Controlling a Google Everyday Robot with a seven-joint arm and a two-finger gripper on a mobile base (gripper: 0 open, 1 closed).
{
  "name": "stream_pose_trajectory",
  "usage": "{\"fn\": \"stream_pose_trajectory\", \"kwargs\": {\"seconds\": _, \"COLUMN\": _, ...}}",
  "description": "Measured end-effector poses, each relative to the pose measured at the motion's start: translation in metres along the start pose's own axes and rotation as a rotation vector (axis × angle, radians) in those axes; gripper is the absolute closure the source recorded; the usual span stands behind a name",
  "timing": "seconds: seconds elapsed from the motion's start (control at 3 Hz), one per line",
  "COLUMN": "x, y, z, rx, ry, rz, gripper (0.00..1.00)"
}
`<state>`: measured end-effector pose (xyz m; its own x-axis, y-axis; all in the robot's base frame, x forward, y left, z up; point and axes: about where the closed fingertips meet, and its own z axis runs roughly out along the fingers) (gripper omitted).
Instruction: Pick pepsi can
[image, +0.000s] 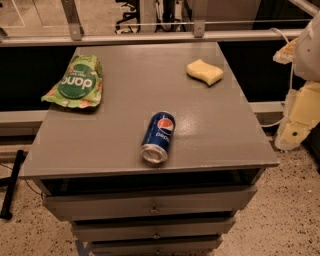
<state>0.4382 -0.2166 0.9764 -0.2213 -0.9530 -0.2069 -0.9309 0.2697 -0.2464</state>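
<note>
The pepsi can (158, 137), blue with the round red-white-blue logo, lies on its side near the front edge of the grey cabinet top (125, 100). Its silver end faces the front. My arm is at the right edge of the view, beside the cabinet and off its top. The gripper (294, 131) hangs at the arm's lower end, well to the right of the can and apart from it. Nothing is held.
A green snack bag (76, 82) lies at the back left of the top. A yellow sponge (205, 72) lies at the back right. Drawers (150, 202) sit below the front edge. A rail (150, 37) runs behind the cabinet.
</note>
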Motion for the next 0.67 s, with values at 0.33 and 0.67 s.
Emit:
{"fn": "stream_pose_trajectory", "kwargs": {"seconds": 0.33, "x": 0.000, "y": 0.000, "z": 0.000, "rx": 0.000, "ry": 0.000, "rz": 0.000, "gripper": 0.00}}
{"fn": "stream_pose_trajectory", "kwargs": {"seconds": 0.67, "x": -0.015, "y": -0.001, "z": 0.004, "rx": -0.013, "ry": -0.037, "rz": -0.083, "gripper": 0.00}}
